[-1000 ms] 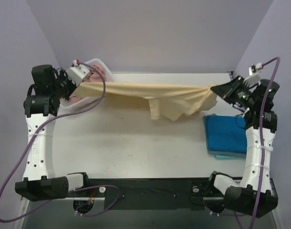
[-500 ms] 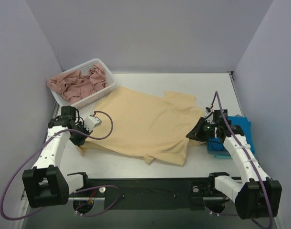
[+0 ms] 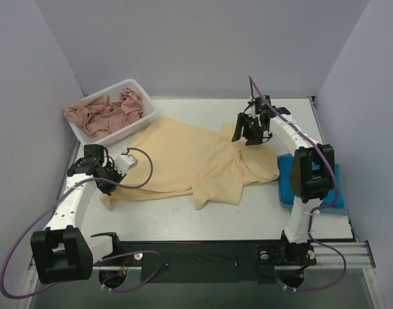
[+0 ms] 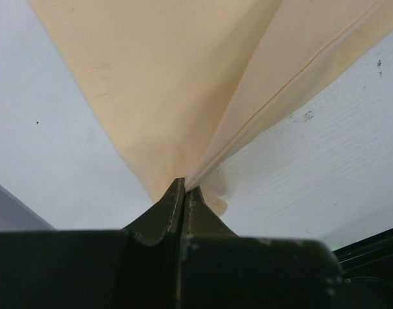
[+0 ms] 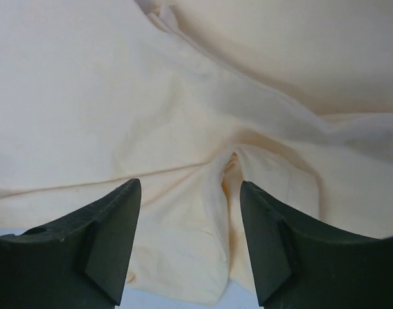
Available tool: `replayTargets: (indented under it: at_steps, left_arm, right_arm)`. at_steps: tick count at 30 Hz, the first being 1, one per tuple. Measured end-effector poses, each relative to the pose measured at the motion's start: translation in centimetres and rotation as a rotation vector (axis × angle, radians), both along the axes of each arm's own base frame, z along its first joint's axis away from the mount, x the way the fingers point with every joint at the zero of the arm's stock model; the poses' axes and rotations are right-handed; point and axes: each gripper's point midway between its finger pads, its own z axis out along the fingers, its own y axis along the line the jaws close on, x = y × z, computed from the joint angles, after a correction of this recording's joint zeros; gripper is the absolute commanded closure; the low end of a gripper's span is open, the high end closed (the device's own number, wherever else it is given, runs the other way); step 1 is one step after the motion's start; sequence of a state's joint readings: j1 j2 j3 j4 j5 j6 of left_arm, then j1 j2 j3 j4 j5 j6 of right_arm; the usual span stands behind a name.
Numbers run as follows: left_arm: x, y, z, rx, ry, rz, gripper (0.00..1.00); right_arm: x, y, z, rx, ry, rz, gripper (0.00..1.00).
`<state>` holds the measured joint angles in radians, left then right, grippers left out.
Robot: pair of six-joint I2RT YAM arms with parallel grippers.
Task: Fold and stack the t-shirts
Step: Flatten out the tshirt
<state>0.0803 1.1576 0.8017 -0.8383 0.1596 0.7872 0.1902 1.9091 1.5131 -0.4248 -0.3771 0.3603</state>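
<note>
pale yellow-peach cotton t-shirt (image 3: 183,161) lies mid-table, spread but rumpled, not yet folded. bright blue cotton t-shirt (image 3: 285,187) sits folded at right, just beside it. left gripper (image 4: 182,188) clenched on the yellow shirt's near-left corner. right gripper (image 5: 189,193) splayed over the far-right shoulder, grasping nothing. white plastic basket (image 3: 133,127) of pinkish cloth at far left. judgement: roughly half done; the yellow shirt's fold and the stacking remain.

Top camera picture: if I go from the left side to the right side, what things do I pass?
white basket of pink clothes → yellow t-shirt → right gripper, open above the shirt's far right part → blue t-shirt
</note>
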Motion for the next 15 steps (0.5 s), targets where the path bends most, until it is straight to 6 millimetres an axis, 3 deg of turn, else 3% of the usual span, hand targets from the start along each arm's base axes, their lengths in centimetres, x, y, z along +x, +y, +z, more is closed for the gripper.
replayTargets:
  at_steps: [2, 4, 10, 12, 15]
  left_arm:
    - [0.0, -0.1, 0.1, -0.003, -0.006, 0.005, 1.00]
    - [0.0, -0.1, 0.2, -0.007, -0.011, 0.012, 1.00]
    - [0.1, -0.2, 0.2, -0.014, -0.014, 0.024, 1.00]
    - [0.1, -0.2, 0.2, -0.017, -0.014, 0.029, 1.00]
    - [0.1, -0.2, 0.3, -0.019, -0.014, 0.035, 1.00]
  right_arm:
    - [-0.3, -0.2, -0.5, -0.057, 0.009, 0.024, 0.38]
    - [-2.0, -0.7, -0.2, -0.108, 0.018, 0.040, 0.38]
    - [-11.5, -2.1, 1.2, -0.212, 0.019, 0.050, 0.39]
    - [-14.8, -1.5, 0.2, -0.223, 0.042, 0.075, 0.39]
    - [-19.1, -0.2, -3.3, -0.213, 0.136, 0.124, 0.41]
